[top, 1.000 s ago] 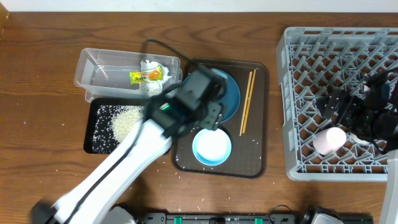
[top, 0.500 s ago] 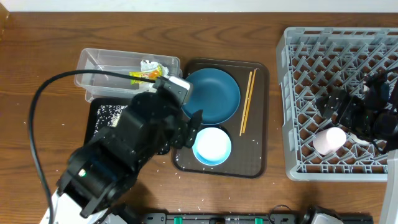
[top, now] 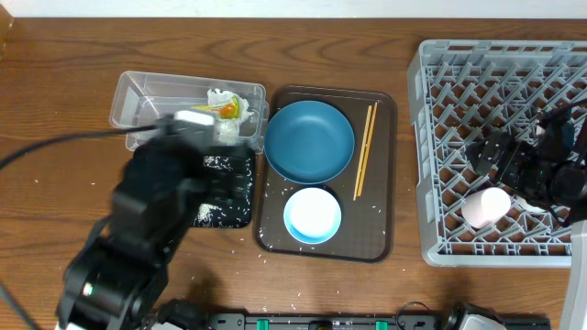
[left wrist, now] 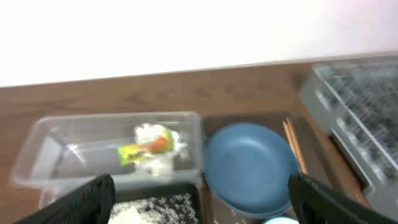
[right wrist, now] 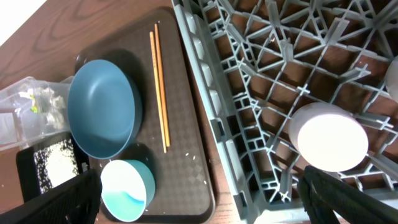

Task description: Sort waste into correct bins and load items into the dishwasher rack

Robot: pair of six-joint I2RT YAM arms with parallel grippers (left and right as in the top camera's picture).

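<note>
The clear tub (top: 138, 105) holds the crumpled tissue (top: 220, 96) and the green-and-orange wrapper (top: 225, 110); both also show in the left wrist view (left wrist: 149, 149). The black tray (top: 240, 170) holds white rice (top: 215, 213), partly hidden by my left arm. The blue plate (top: 309, 140), white bowl (top: 312, 215) and chopsticks (top: 365, 151) lie on the brown tray (top: 381, 234). The pink cup (top: 484, 206) lies in the grey rack (top: 459, 64). My left gripper (left wrist: 199, 202) is open and empty above the black tray. My right gripper (right wrist: 205, 208) is open and empty over the rack, beside the pink cup (right wrist: 329, 137).
Loose rice grains (top: 266, 252) are scattered on the wooden table round the trays. The rack's left wall (right wrist: 205, 112) stands close to the brown tray's right edge. My right arm (top: 550, 170) covers part of the rack.
My left arm has swung back and to the left, from over the blue plate and bowl to above the black tray. The right arm and the pink cup have not moved.
</note>
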